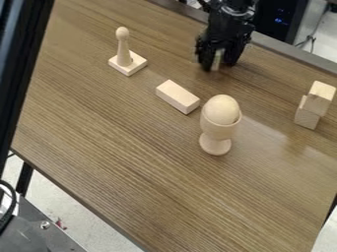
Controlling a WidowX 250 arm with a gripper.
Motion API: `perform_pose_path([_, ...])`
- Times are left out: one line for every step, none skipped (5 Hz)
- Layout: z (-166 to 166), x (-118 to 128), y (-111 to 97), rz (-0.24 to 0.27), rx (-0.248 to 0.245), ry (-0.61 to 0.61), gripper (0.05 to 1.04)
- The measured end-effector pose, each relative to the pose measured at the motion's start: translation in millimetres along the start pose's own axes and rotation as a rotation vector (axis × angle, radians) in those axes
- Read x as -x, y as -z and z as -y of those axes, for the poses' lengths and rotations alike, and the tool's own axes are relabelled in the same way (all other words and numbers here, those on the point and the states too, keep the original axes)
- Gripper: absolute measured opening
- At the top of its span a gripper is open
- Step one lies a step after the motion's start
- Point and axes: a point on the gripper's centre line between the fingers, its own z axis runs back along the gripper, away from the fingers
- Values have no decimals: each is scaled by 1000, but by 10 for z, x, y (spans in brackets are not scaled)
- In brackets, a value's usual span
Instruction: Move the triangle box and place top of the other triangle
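Brown wood-grain tabletop (131, 147), set diagonally, glossy patch on the right side, grey strip (283, 51) along the far edge. Pale speckled floor (59, 202) below left and at lower right, black table leg (24, 179) under the left corner. Black post (25, 64) down the left edge; grey metal panel (39, 226) with a bolt, plus black cable (9, 216), lower left. Behind the table, top right: dark case (280, 22) with blue lights, thin cable (311, 40) near it. Gripper (218, 58) hangs low over the far part of the table, top centre, pale piece (217, 60) at its lower end; can't tell if it's spread, pressed together or pinching that piece. No clear triangle shape, so can't tell which is the triangle box; likely candidates are the pair at far right, upper block (321, 97) on lower block (307, 116), upper one offset and tilted. Rectangular block (176, 96) lies flat mid-table. Just beside it, wooden cup (218, 130) upright with a wooden egg (222, 109) in it. Round-topped peg (123, 47) stands on a square base (129, 64), upper left.
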Motion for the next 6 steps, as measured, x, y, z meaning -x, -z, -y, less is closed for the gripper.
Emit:
perform_pose_path([-40, 18, -4, 0, -3, -1, 401])
perform_pose_path([-22, 42, -27, -18, 6, -18, 293])
perform_pose_path([57, -67, -252, 23, 52, -46, 293])
perform_pose_path([81, -205, -593, 99, 111, -117, 292])
perform_pose_path([56, -315, -964, 194, 162, -222, 292])
perform_pose_path([-57, -249, -1209, 244, 170, -307, 291])
